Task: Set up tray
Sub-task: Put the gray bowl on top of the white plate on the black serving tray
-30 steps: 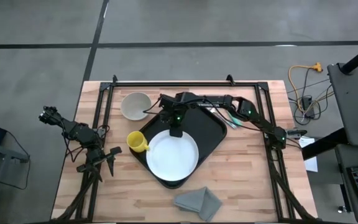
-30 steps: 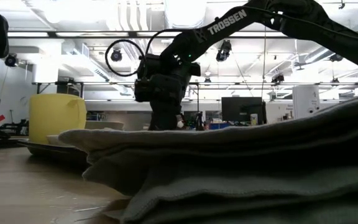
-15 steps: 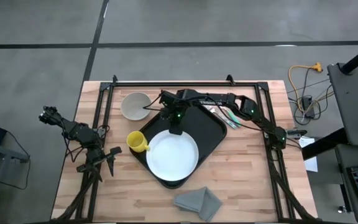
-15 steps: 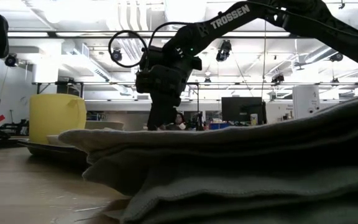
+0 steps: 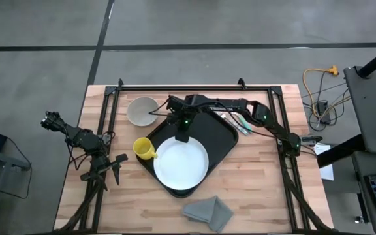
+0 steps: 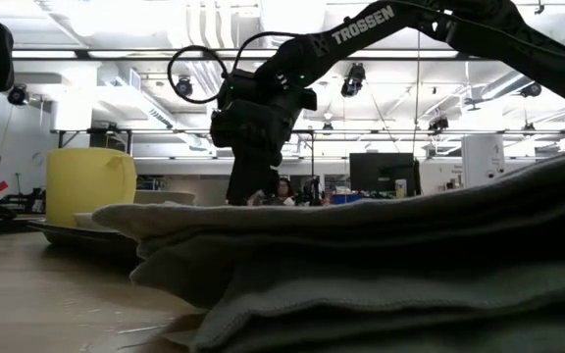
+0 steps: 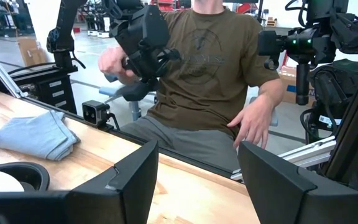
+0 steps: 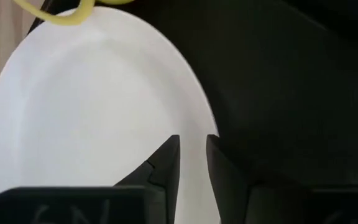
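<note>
Black tray lying diagonally, right claw narrowly parted over white plate, left claw half open.

Right arm: stretched from the table's right side toward centre, wrist bent downward.
Right gripper: pointing down, fingers narrowly parted.
Left arm: folded at the table's left edge.
Left gripper: fingers half open.

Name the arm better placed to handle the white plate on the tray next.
Right. The right gripper hangs over the far edge of the white plate on the tray, fingers slightly apart. The left gripper waits near the table's left edge.
</note>
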Robot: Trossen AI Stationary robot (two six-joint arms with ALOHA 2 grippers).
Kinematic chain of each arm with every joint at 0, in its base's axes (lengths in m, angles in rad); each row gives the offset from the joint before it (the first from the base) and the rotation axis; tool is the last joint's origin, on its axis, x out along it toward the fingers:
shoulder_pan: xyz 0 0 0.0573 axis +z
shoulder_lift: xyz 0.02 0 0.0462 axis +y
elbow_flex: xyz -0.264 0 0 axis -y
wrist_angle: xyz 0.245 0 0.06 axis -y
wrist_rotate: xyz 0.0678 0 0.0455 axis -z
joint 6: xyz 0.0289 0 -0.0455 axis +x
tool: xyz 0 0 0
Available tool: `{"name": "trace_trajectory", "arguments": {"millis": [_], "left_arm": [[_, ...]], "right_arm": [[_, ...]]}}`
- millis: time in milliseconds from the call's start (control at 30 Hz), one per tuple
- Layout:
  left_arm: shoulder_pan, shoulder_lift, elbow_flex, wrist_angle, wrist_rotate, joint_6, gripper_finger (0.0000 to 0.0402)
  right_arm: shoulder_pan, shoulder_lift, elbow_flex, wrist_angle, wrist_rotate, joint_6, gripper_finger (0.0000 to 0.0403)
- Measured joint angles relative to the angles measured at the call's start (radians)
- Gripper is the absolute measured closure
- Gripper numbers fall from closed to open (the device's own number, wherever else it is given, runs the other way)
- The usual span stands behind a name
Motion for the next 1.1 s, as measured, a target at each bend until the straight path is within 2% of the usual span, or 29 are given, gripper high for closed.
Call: {"name": "trace_trajectory", "arguments": {"millis": [367, 900, 1000, 1100], "left_arm": [[0.0, 0.0, 0.0, 0.0, 0.0, 0.0, 0.0193], [0.0, 0.0, 0.0, 0.0, 0.0, 0.0, 0.0193], [0.0, 0.0, 0.0, 0.0, 0.0, 0.0, 0.0193], [0.0, 0.0, 0.0, 0.0, 0.0, 0.0, 0.0193]], "right_arm": [[0.048, -0.023, 0.0, 0.017, -0.001, -0.122, 0.0316], [0.127, -0.085, -0.033, -0.064, -0.016, -0.253, 0.0335], [0.144, -0.118, -0.088, -0.063, -0.103, -0.317, 0.0335], [0.157, -0.181, -0.177, -0.061, -0.286, -0.437, 0.0335]]}}
